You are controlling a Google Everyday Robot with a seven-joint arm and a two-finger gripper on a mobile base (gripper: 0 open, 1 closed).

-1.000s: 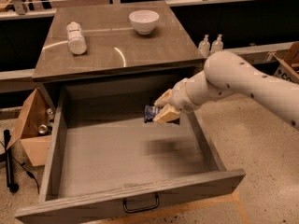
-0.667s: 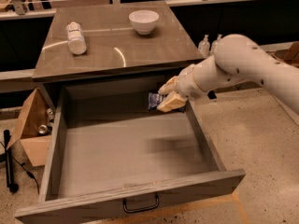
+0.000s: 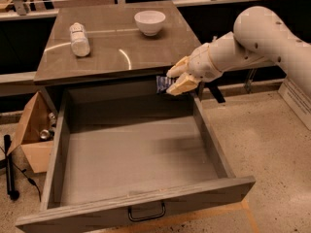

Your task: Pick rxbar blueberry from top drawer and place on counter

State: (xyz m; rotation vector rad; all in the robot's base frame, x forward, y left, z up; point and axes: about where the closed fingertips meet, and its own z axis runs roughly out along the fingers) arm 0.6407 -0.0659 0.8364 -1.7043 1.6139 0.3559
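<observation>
The top drawer [image 3: 204, 135] stands pulled wide open below the counter [image 3: 146, 52], with a dark pull handle [image 3: 146, 212] on its front panel. My gripper [image 3: 176, 79] hangs over the drawer's back right corner, just under the counter's front edge, with its tan fingers [image 3: 182, 85] shut on the rxbar blueberry [image 3: 163, 84]. The dark blue wrapper sticks out to the left of the fingers, lifted well above the drawer floor. The white arm reaches in from the upper right.
A white cylindrical bottle [image 3: 79, 39] lies on the counter's left part and a white bowl [image 3: 149, 22] stands at its back. An open cardboard box [image 3: 35, 130] with small items sits on the floor left of the drawer.
The gripper has risen and moved back, carrying the rxbar from over the drawer's right side up to the counter's front edge.
</observation>
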